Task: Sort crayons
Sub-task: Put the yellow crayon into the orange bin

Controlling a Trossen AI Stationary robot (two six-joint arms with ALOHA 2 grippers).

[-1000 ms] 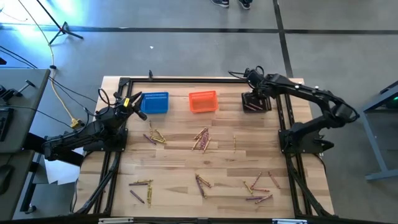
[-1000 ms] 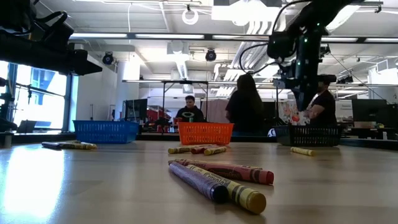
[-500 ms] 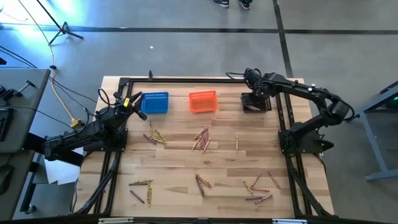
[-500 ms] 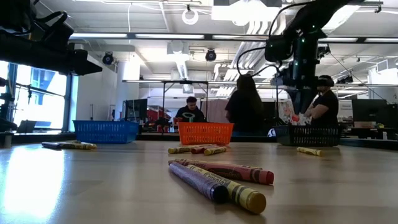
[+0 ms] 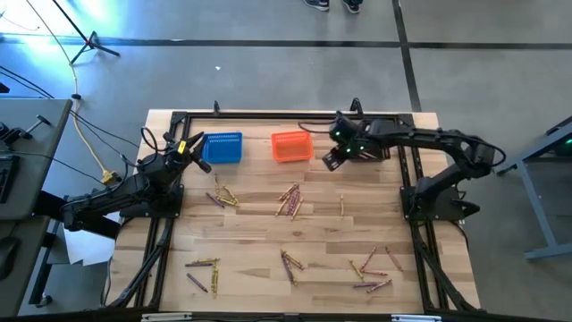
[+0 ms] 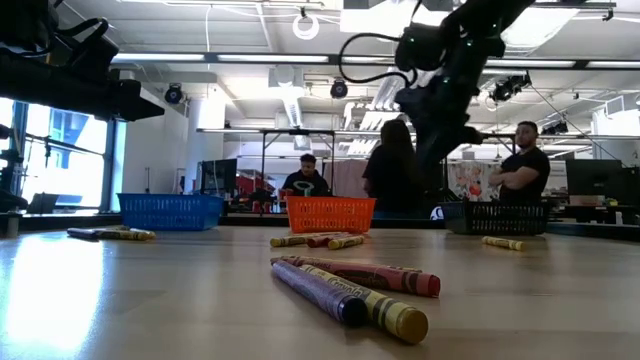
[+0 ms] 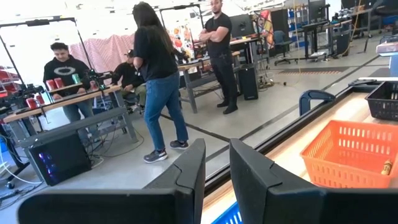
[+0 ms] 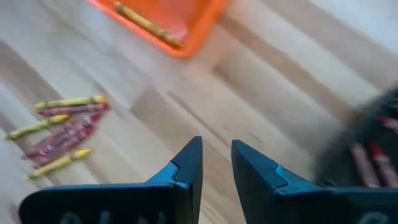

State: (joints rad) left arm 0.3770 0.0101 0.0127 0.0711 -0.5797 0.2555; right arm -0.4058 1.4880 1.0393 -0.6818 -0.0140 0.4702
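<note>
Crayons lie on the wooden table in several clusters: near the blue basket (image 5: 222,197), mid-table (image 5: 290,200), one alone (image 5: 340,205), and along the near edge (image 5: 203,264) (image 5: 290,263) (image 5: 374,268). A blue basket (image 5: 222,148), an orange basket (image 5: 291,146) and a black basket (image 5: 380,150) stand in a row at the far side. My right gripper (image 5: 332,159) hovers between the orange and black baskets, slightly open and empty (image 8: 216,165). My left gripper (image 5: 192,148) waits by the blue basket's left side, slightly open and empty (image 7: 216,162).
The orange basket (image 8: 168,25) holds a yellow crayon (image 8: 146,23). The black basket (image 8: 367,149) holds reddish crayons. A black frame (image 5: 295,114) runs along the table's far and side edges. People stand and sit in the room beyond the table (image 6: 395,170).
My right gripper has gone from above the black basket toward the table's left edge and a little toward the near edge. It now hangs between the black and orange baskets.
</note>
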